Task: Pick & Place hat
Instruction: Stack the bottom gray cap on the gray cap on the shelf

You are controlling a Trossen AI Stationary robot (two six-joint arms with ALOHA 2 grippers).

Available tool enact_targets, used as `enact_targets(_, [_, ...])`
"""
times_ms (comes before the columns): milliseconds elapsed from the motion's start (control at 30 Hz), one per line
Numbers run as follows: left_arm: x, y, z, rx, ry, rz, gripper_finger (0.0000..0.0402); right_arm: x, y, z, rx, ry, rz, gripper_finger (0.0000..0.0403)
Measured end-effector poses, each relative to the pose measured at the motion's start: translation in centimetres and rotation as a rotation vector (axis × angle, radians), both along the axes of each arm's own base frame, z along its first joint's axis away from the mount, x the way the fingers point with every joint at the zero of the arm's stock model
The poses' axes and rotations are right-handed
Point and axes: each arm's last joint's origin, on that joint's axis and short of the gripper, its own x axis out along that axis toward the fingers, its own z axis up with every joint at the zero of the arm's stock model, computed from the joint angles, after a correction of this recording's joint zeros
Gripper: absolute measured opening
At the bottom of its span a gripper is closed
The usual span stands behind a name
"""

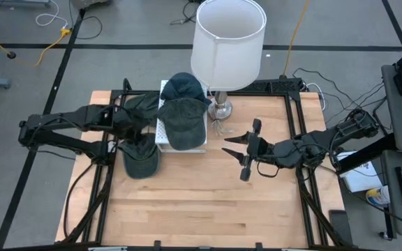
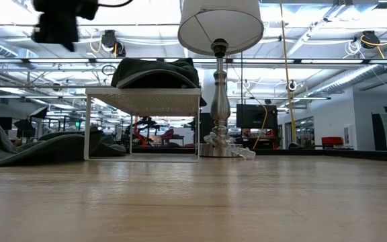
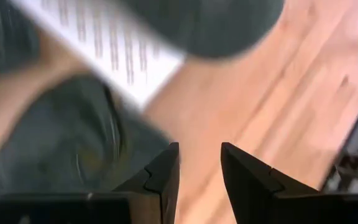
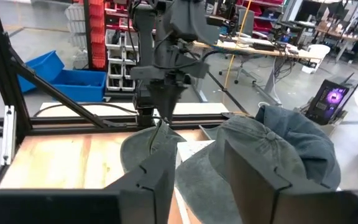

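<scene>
Right gripper [image 1: 237, 155], jaws parted and empty, beside the white rack [image 1: 162, 132] bearing two caps [image 1: 185, 122]; two caps remain on the table [image 1: 208, 209].

Robotics lab/workshop: exposed ceiling trusses [image 2: 328, 64], parts bins [image 4: 114, 46], workbenches [image 4: 260, 46], floor cables [image 1: 54, 35].

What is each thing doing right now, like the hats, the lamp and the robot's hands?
Two dark green caps: stacked on the white wire shelf.
Two dark green caps: lying on the wooden table, by the shelf.
White-shaded lamp: upright.
Left gripper: open, empty, above the table caps.
Right gripper: open, empty.
</scene>
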Motion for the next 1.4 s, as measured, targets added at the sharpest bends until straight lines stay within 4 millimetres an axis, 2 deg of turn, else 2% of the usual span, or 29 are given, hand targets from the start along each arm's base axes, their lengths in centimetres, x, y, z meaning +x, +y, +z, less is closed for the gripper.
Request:
enact_targets(300, [-2.0, -1.5, -0.8, -0.261, 0.235, 0.061, 0.012, 0.0, 0.0, 0.0, 0.038, -0.011, -0.007, 0.0153])
enact_targets(600, [-4.3, -2.1, -1.3, -0.335, 0.526, 0.432, 0.012, 0.0, 0.0, 0.0, 0.037, -0.011, -0.007, 0.0147])
enact_targets(800, [-4.7, -2.5, -1.3, -0.314, 0.512, 0.604, 0.012, 0.0, 0.0, -0.1, -0.028, 0.015, 0.004, 0.015])
enact_targets(1000, [-4.8, -3.2, -1.3, -0.305, 0.508, 0.691, 0.0121, 0.0, 0.0, -0.1, -0.122, 0.049, 0.022, 0.0147])
enact_targets(1133, [-4.9, -4.0, -1.3, -0.301, 0.498, 0.761, 0.0145, 0.0, 0.0, -0.2, -0.152, 0.06, 0.027, 0.0149])
enact_targets(1400, [-4.5, -6.4, -1.8, -0.317, 0.541, 0.884, 0.023, -0.1, -0.1, -0.5, -0.174, 0.1, 0.03, 0.0147])
